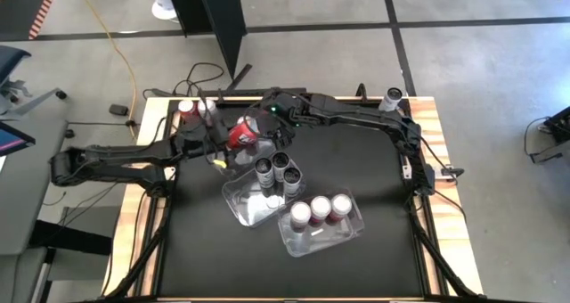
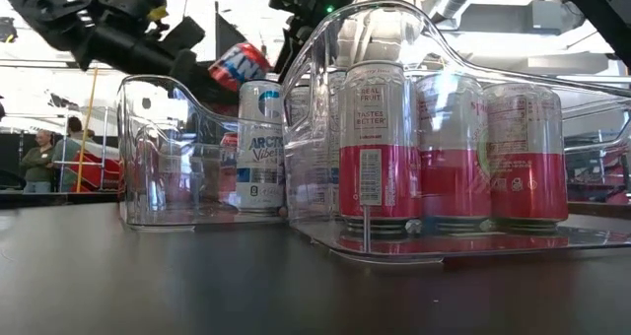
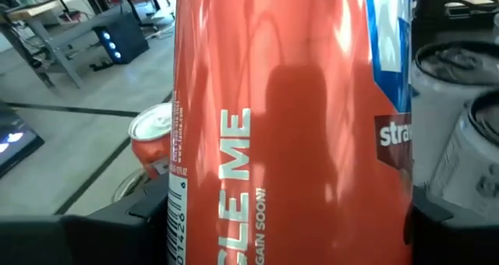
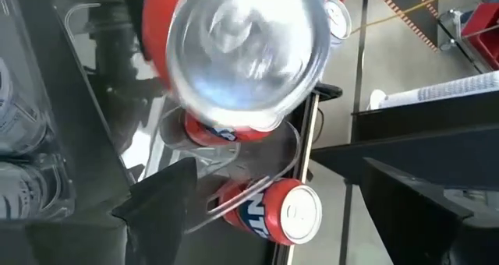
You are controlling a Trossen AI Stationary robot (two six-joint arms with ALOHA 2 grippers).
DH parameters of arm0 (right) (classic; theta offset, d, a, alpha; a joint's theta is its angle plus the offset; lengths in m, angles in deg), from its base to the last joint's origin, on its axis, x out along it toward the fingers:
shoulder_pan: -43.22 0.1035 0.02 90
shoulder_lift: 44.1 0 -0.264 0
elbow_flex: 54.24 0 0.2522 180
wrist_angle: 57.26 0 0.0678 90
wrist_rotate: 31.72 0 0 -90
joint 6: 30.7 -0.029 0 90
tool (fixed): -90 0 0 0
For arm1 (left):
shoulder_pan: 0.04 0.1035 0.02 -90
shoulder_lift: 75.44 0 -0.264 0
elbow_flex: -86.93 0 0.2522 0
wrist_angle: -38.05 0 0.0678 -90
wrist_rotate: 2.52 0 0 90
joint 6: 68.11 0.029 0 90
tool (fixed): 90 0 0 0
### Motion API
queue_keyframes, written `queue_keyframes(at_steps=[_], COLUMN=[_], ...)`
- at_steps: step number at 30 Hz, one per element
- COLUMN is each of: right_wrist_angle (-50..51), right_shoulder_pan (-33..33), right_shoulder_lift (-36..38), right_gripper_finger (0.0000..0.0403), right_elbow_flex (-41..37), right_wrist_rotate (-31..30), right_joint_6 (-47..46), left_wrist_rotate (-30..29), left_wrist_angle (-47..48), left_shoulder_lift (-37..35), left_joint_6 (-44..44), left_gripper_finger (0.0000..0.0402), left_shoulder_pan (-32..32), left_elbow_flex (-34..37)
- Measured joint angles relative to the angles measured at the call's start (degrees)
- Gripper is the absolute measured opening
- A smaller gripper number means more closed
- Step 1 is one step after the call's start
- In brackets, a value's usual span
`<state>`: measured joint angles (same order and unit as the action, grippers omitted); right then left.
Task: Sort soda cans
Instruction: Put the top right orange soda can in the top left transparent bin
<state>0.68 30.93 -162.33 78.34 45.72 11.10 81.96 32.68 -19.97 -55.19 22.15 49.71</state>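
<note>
Left gripper [image 1: 233, 135] clamped on a red can [image 1: 241, 133], lifted above the mat. Right gripper [image 1: 260, 125] just beside that can, finger state unclear. 2 more red cans [image 1: 186, 109] behind the left gripper.

Three cans [image 1: 321, 208] in right tub [image 1: 354, 231], three [image 1: 272, 167] in left tub [image 1: 242, 201].

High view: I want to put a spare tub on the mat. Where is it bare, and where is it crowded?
Bare: the mat in front of both tubs, and the strip right of the right tub. Crowded: the far left corner, where both grippers meet at a red can by the left tub.
</note>
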Motion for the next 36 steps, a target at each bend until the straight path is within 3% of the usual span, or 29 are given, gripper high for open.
queue_keyframes(at_steps=[6, 13, 17, 23, 25, 36], right_wrist_angle=[-0.5, -5.8, -9.9, -14.0, -15.5, -20.8], right_shoulder_pan=[-0.1, 0.7, 0.7, 0.0, -0.3, 0.1], right_shoulder_lift=[0.0, 0.0, -0.1, -1.8, -3.1, -6.7], right_gripper_finger=[0.0341, 0.0265, 0.0196, 0.0045, 0.0013, 0.0003], right_elbow_flex=[0.0, 0.0, 0.0, 0.0, -0.1, 0.0], right_wrist_rotate=[2.9, 9.5, 11.6, 13.0, 13.0, 12.5], right_joint_6=[0.3, 2.5, 3.7, 2.1, 1.7, 1.2], left_wrist_rotate=[0.2, 2.5, 2.6, 2.7, 2.6, 2.3], left_wrist_angle=[-4.2, -12.6, -15.0, -14.9, -15.3, -13.2], left_shoulder_lift=[-4.5, -5.2, -4.7, -4.7, -4.8, -4.7], left_joint_6=[-0.1, -0.1, -0.4, 0.4, 1.0, 1.1], left_gripper_finger=[0.0282, 0.0282, 0.0282, 0.0282, 0.0282, 0.0282], left_shoulder_pan=[1.9, 4.1, 4.8, 4.9, 5.0, 6.9], left_elbow_flex=[5.5, 10.4, 12.3, 12.7, 12.7, 12.8])
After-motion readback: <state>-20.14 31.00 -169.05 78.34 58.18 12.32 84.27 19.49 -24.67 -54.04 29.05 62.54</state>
